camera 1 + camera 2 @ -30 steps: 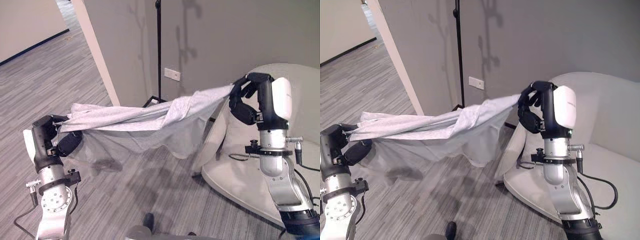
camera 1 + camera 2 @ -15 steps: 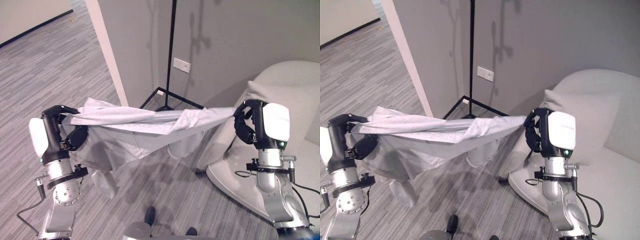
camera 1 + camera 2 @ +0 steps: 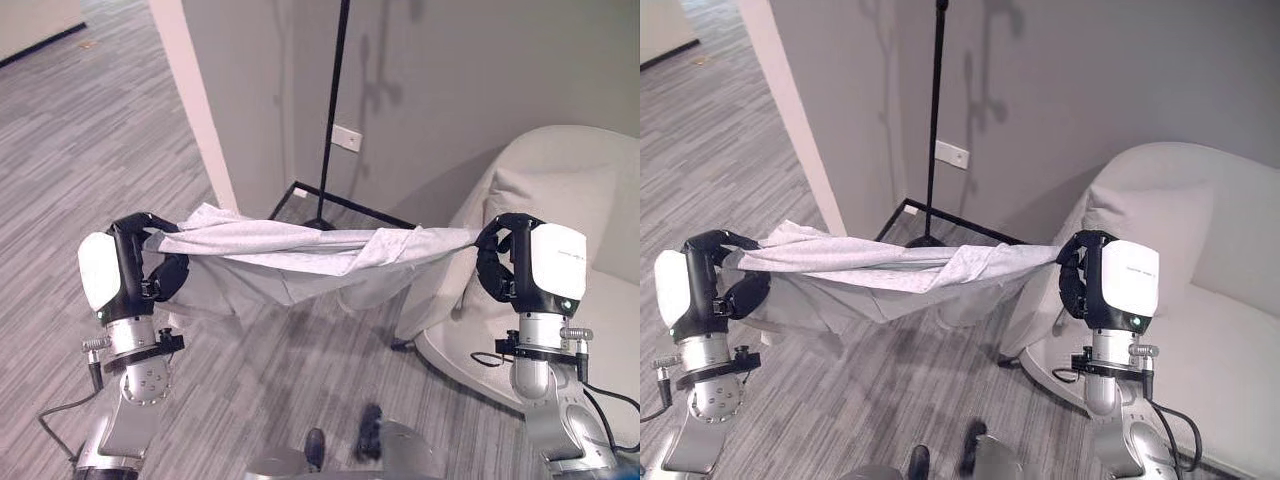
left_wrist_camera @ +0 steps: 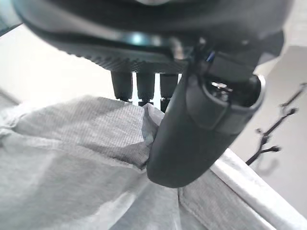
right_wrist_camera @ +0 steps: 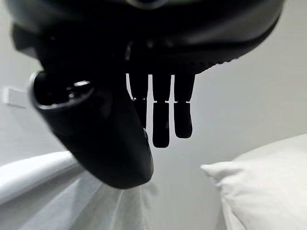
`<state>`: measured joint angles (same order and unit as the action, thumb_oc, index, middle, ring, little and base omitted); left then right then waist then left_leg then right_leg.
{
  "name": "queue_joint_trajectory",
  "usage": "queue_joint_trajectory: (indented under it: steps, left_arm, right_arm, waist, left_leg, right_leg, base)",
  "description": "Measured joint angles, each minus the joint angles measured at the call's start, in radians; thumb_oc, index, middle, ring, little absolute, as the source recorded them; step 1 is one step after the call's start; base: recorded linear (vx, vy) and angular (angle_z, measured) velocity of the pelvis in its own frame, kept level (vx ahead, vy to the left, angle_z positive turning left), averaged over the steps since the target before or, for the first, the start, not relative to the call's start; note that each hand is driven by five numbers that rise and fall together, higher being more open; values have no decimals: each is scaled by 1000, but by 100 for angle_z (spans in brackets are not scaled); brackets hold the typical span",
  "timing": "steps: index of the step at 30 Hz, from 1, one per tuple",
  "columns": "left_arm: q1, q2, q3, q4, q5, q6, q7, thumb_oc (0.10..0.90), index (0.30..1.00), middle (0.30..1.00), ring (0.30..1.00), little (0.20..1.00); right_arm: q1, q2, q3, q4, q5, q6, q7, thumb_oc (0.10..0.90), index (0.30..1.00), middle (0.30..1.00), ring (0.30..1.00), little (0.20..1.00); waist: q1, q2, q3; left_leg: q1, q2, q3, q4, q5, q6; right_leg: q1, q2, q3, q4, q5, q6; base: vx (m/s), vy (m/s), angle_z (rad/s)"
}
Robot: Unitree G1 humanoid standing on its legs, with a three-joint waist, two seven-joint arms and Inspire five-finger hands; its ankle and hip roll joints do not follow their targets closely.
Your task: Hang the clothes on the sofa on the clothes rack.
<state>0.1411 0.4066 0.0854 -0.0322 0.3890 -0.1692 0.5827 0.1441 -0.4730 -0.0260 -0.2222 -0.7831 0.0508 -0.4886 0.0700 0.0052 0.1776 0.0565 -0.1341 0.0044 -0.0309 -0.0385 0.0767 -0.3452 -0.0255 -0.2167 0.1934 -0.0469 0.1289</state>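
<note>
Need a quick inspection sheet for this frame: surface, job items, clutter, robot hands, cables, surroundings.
Surface: grey wood-look floor.
Job's things: pale grey garment stretched in the air between both robot hands, middle twisted, lower part sagging; black rack pole on its base frame stands behind it by the wall; white sofa on the right, with a cushion.
Clutter: nothing seen.
Robot hands: left robot hand curled round one end of the garment; right robot hand curled round the other end.
Cables: black cables on both robot arms.
Surroundings: grey wall, white socket plate.

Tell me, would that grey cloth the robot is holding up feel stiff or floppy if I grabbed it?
Probably floppy: the cloth twists and sags between the left hand and the right hand, with loose folds hanging below. Likely light too, since pinched ends alone carry it.
</note>
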Motion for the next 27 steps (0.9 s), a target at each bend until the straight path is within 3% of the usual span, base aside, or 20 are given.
queue_joint_trajectory:
  steps: [3,6,7,8,9,10,11,12,13,14,15,16,17,18,19,20,21,22,23,27]
  left_arm:
    - [1,-15,-22,14,1,5,-3,400,300,300,300,300]
    - [22,-59,-28,13,5,9,9,400,300,300,300,300]
    - [20,-57,-29,12,5,13,10,400,300,300,300,300]
    - [17,-66,-35,17,1,29,10,400,300,300,300,300]
    - [18,-61,-35,19,2,26,13,400,300,300,300,300]
    - [14,-35,-35,28,6,24,13,400,300,300,300,300]
    - [16,-33,-35,31,6,23,13,400,300,300,300,300]
    - [15,4,-34,28,16,20,15,400,300,300,300,300]
    - [6,27,-27,25,36,22,20,400,300,300,300,300]
    - [1,34,-20,22,53,21,27,400,300,300,300,300]
    - [-3,37,-17,19,54,21,29,400,300,300,300,300]
    - [-17,38,-13,20,54,23,33,400,300,300,300,300]
    - [-21,39,-14,19,54,23,38,400,300,300,300,300]
    - [-72,65,-26,32,83,23,46,400,300,300,300,300]
    - [-99,75,-27,33,99,22,46,400,300,300,300,300]
    - [-147,104,-29,33,124,22,51,400,300,300,300,300]
    - [-189,132,-31,33,138,20,66,400,300,300,300,300]
    - [-231,146,-33,31,148,18,78,400,300,300,300,300]
    - [-254,159,-34,30,165,20,89,400,300,300,300,300]
    - [-310,186,-34,-5,168,20,103,400,300,300,300,300]
  right_arm:
    - [7,0,-2,-1,0,8,-2,400,300,300,300,300]
    - [14,3,1,1,5,3,-4,400,300,300,300,300]
    - [11,1,3,1,6,1,-11,400,300,300,300,300]
    - [-14,12,22,52,16,1,-24,400,300,300,300,300]
    - [-15,10,42,83,23,2,-22,400,300,300,300,300]
    - [-12,-19,59,110,24,-6,-24,400,300,300,300,300]
    - [-19,-35,63,121,25,-12,-23,400,300,300,300,300]
    - [-18,-37,64,122,39,-17,-28,400,300,300,300,300]
    - [-27,-38,66,127,44,-22,-30,400,300,300,300,300]
    - [-42,-38,67,131,44,-29,-30,400,300,300,300,300]
    - [-57,-38,65,130,44,-32,-37,400,300,300,300,300]
    - [-95,-39,57,131,43,-35,-49,400,300,300,300,300]
    - [-106,-41,53,130,42,-34,-53,400,300,300,300,300]
    - [-124,-68,46,133,34,-26,-71,400,300,300,300,300]
    - [-132,-93,42,137,21,-24,-77,400,300,300,300,300]
    - [-168,-147,43,173,-7,-25,-90,400,300,300,300,300]
    - [-219,-184,46,215,-33,-25,-90,400,300,300,300,300]
    - [-271,-225,49,239,-38,-17,-101,400,300,300,300,300]
    - [-294,-233,50,249,-39,-14,-117,400,300,300,300,300]
    - [-371,-261,16,268,-73,8,-197,400,300,300,300,300]
  waist:
    - [-10,-1,1]
    - [-10,44,-42]
    - [-18,53,-51]
    - [-23,72,-52]
    - [-4,38,-63]
    - [15,-21,-74]
    - [24,-8,-77]
    - [23,-12,-75]
    - [29,-13,-72]
    - [37,-25,-68]
    - [40,-34,-64]
    - [41,-50,-52]
    - [40,-48,-52]
    - [34,-71,-39]
    - [33,-77,-35]
    - [32,-71,-34]
    - [37,-44,-41]
    - [47,19,-42]
    - [54,29,-46]
    - [39,3,-47]
  left_leg:
    - [41,-35,-5,-23,3,25]
    - [89,-30,-4,-37,-36,58]
    - [88,-25,-12,-38,-48,39]
    - [112,-11,-10,12,-87,-42]
    - [95,-37,21,92,-87,-43]
    - [-2,-92,54,329,-109,-82]
    - [-83,-67,75,525,-160,-82]
    - [-176,16,96,717,-203,-101]
    - [-239,153,133,843,-219,-119]
    - [-269,234,124,854,-230,-141]
    - [-296,284,105,829,-233,-146]
    - [-322,308,98,691,-210,-141]
    - [-323,306,103,631,-184,-131]
    - [-344,227,73,513,-184,-120]
    - [-348,202,64,450,-168,-98]
    - [-350,148,17,327,-109,-87]
    - [-330,119,-33,179,-8,-70]
    - [-278,109,-152,79,127,-90]
    - [-251,99,-183,56,213,-97]
    - [-217,19,-165,15,214,-81]
  right_leg:
    - [-2,29,-3,-65,35,-19]
    - [44,97,-18,-49,65,-108]
    - [56,116,-27,-42,68,-118]
    - [108,161,-41,-60,52,-204]
    - [170,166,-33,-145,87,-273]
    - [237,121,-13,-218,128,-327]
    - [262,122,-10,-240,154,-323]
    - [298,123,-13,-243,119,-345]
    - [330,134,-16,-246,108,-345]
    - [359,132,-16,-246,91,-339]
    - [379,121,-15,-248,84,-334]
    - [425,83,-15,-262,80,-329]
    - [439,74,-15,-261,79,-327]
    - [458,19,-16,-257,48,-274]
    - [464,2,-19,-259,39,-256]
    - [467,-9,-15,-255,26,-218]
    - [476,-2,-7,-245,-3,-167]
    - [503,29,9,-237,-35,-125]
    - [507,28,28,-217,-67,-86]
    - [503,-58,59,-189,-105,-69]
  base:
    - [500,-132,5]
    - [454,-128,-7]
    - [607,-238,14]
    - [333,-214,-1]
    - [401,-284,-4]
    - [177,-231,-21]
    - [175,-228,15]
    - [219,-182,18]
    - [212,-135,27]
    - [213,-46,13]
    - [128,78,7]
    - [85,105,1]
    - [112,199,16]
    - [84,111,24]
    - [145,152,22]
    - [186,118,-12]
    - [270,148,-37]
    - [289,142,-58]
    - [237,108,-38]
    - [362,140,0]
